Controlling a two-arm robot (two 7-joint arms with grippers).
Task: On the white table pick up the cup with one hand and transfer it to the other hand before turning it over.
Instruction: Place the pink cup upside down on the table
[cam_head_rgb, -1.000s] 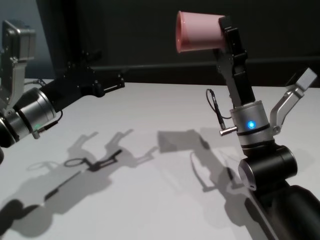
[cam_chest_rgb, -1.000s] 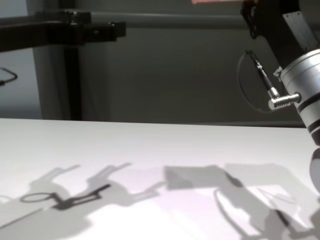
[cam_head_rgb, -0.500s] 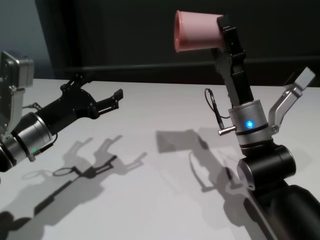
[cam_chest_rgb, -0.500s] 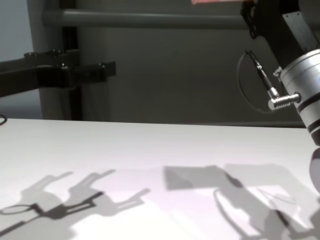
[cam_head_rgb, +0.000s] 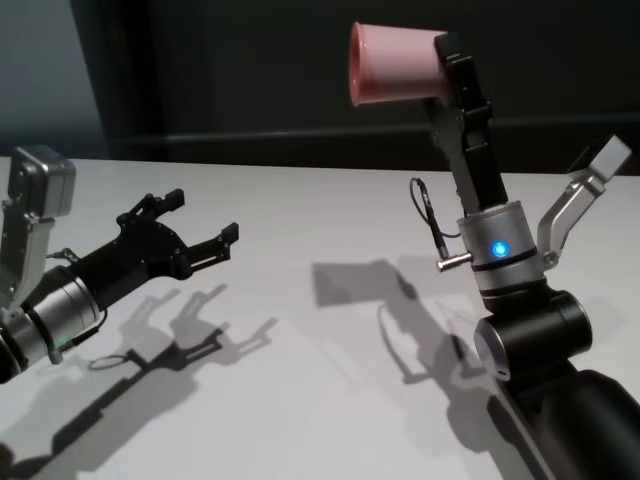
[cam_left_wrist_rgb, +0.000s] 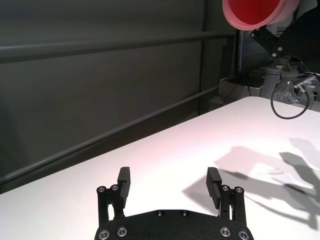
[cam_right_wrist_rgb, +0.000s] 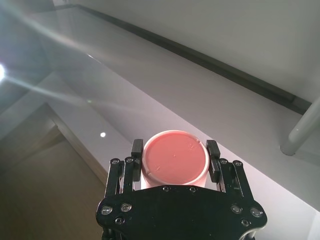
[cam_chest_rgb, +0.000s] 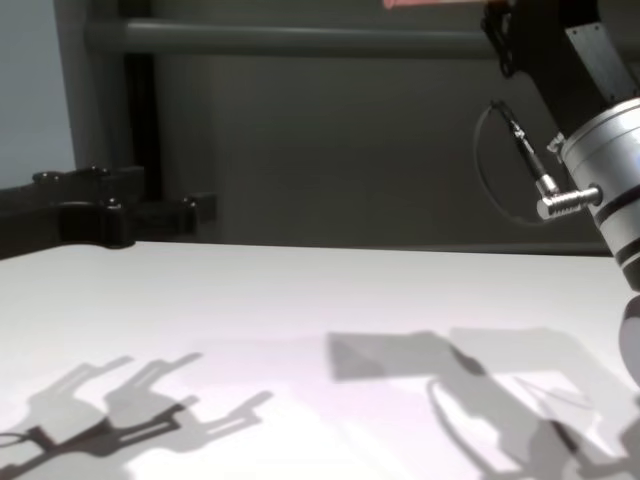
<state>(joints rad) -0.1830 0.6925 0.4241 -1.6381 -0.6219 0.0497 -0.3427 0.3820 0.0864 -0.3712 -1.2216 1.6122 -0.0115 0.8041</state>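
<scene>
Right gripper (cam_head_rgb: 448, 65) clamps the pink cup (cam_head_rgb: 395, 62) high above the white table (cam_head_rgb: 320, 300), smooth tapered body sideways, rolled rim leftward; left gripper (cam_head_rgb: 200, 222) hovers low at left, spread empty.

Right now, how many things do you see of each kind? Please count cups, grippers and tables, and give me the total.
Cups: 1, the pink cup, held high in the right gripper.
Grippers: 2, the right gripper and the open left gripper, low over the table.
Tables: 1, the white table.
Total: 4
</scene>
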